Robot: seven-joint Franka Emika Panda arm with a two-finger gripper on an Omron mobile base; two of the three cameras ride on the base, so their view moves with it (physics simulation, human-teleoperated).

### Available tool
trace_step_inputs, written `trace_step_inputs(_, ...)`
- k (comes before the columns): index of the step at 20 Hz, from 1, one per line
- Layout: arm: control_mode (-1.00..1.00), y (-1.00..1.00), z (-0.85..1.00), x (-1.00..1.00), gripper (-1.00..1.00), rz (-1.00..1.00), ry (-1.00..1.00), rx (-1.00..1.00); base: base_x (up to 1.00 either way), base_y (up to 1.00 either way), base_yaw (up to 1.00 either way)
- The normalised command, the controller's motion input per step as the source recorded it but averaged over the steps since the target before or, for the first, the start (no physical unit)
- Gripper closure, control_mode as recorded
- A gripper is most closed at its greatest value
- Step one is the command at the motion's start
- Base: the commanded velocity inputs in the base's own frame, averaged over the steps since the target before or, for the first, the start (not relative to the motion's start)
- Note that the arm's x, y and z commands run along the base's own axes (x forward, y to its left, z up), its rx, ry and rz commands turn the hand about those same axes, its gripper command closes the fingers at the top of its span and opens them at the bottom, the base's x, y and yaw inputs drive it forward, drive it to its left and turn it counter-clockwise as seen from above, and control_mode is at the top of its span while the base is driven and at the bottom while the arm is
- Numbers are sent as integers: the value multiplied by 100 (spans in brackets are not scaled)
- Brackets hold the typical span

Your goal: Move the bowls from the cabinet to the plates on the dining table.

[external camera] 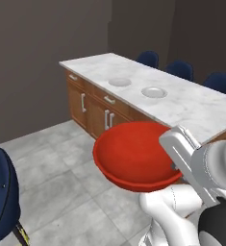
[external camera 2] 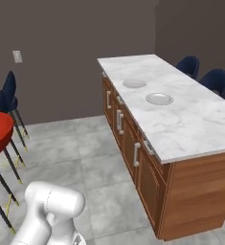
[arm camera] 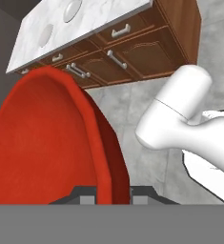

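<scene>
The gripper [arm camera: 113, 190] is clamped on the rim of the red bowl [external camera: 133, 156], one finger on each side of the wall at the bottom of the hand view. The bowl hangs in the air over the grey floor [external camera: 61, 178], well short of the tabletop [external camera: 182, 103], and it is held by one edge only, so most of its weight sits out to one side of the grip.

That is the main risk as I judge it: a thin, glossy rim pinched at a single spot could twist or slide in the jaws if the arm swings or the base stops sharply, and a drop here would land on the floor. A second risk is the near corner of the tabletop; the wide bowl could clip that edge if it is brought in too low. The two plates [external camera: 154, 92] are pale and barely stand out from the marble, so setting the bowl down off-centre is easy.

The left base view shows the bowl whole, open side up and roughly level, with the plates beyond it. The right base view catches just a red sliver at its left edge but shows the plates [external camera 2: 159, 98] and the drawer fronts [external camera 2: 133, 143] plainly. The hand view shows the grip on the rim closest.
</scene>
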Motion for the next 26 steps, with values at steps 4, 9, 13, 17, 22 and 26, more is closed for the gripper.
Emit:
trace_step_inputs(4, 100, 0, 0, 0, 100, 0, 0, 0, 35, -40, 0)
trace_step_inputs(9, 100, 0, 0, 0, 100, 0, 0, 0, 4, -47, -6)
trace_step_inputs(13, 100, 0, 0, 0, 100, 0, 0, 0, 16, -42, -5)
trace_step_inputs(17, 100, 0, 0, 0, 100, 0, 0, 0, 46, -33, 0)
trace_step_inputs(22, 100, 0, 0, 0, 100, 0, 0, 0, 43, -27, 4)
trace_step_inputs(26, 100, 0, 0, 0, 100, 0, 0, 0, 57, -15, 3)
